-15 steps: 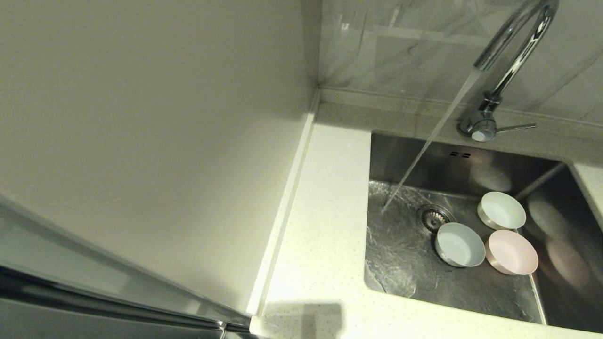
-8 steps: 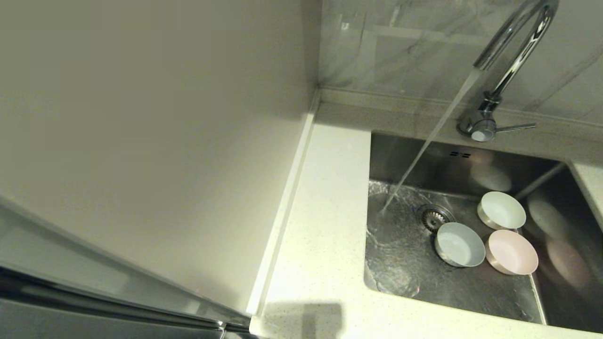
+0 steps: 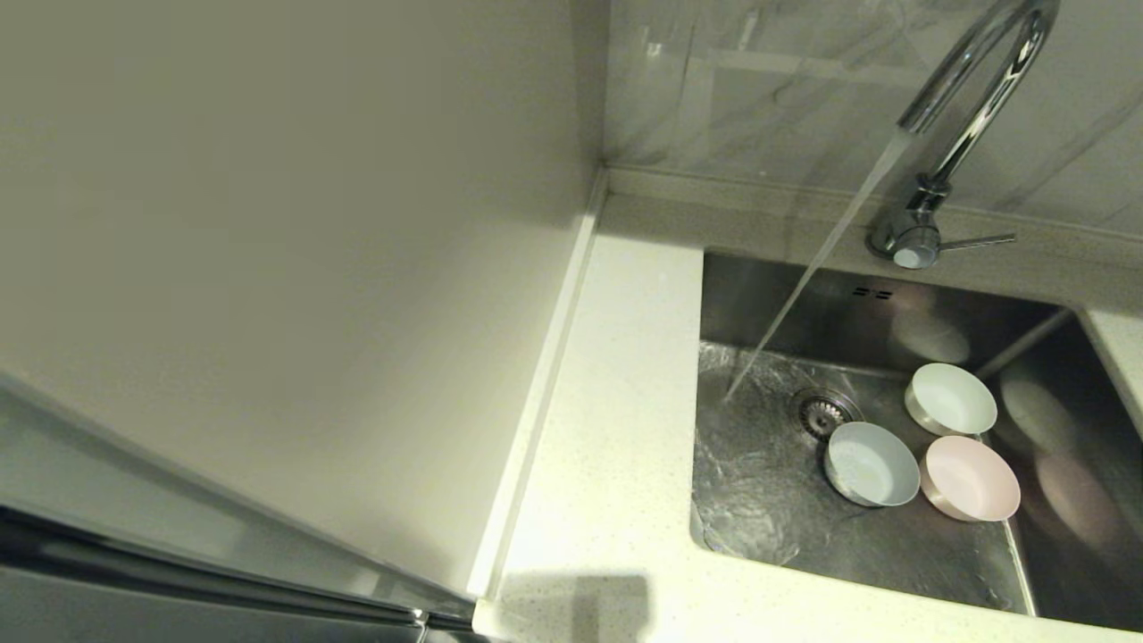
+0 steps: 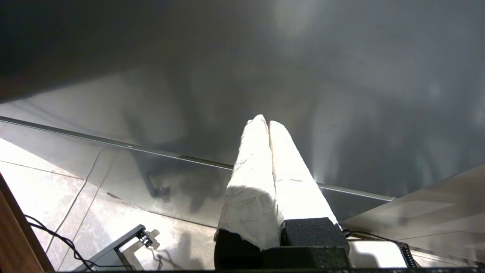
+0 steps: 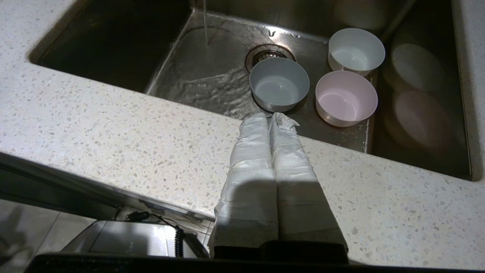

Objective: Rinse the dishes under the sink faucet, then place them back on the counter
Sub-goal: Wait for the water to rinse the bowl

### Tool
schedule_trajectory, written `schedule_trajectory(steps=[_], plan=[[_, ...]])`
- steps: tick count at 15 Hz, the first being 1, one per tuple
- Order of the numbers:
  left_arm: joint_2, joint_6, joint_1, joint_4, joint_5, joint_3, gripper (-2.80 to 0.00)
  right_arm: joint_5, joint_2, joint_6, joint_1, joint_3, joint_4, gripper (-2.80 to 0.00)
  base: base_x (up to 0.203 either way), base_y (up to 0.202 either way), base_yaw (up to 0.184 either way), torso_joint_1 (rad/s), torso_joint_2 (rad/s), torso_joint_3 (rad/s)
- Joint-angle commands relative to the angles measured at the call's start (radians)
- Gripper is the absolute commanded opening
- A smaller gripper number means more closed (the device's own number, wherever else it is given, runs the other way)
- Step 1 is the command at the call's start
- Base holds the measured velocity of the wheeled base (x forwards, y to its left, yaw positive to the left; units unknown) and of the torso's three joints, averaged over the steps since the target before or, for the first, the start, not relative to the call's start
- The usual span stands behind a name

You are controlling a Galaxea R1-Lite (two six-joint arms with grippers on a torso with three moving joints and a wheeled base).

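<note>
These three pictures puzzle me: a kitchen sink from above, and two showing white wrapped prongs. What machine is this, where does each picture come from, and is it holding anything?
It is a two-armed robot standing at a kitchen counter. The overhead picture comes from a camera on its head; neither arm shows there. It looks down into a steel sink, where the faucet is running and the stream lands beside the drain. Three small bowls sit upright on the sink floor: a white bowl, a blue-grey bowl and a pink bowl.

The other two pictures come from cameras on each wrist, looking along the fingers. The white prongs are those fingers, wrapped in padding. The right gripper hangs over the counter's near edge, shut and empty. The left gripper, also shut and empty, is parked low beside a shiny cabinet front.
</note>
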Motion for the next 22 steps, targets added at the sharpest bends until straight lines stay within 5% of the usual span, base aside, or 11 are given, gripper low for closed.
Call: schedule_trajectory(steps=[1, 22], plan=[[-0.003, -0.001, 0.000, 0.000, 0.000, 0.000, -2.80, 0.000, 0.004, -0.001, 0.000, 0.000, 0.001, -2.80, 0.000, 0.000, 0.000, 0.000, 0.00, 0.000], [-0.003, -0.001, 0.000, 0.000, 0.000, 0.000, -2.80, 0.000, 0.003, -0.001, 0.000, 0.000, 0.001, -2.80, 0.000, 0.000, 0.000, 0.000, 0.00, 0.000]])
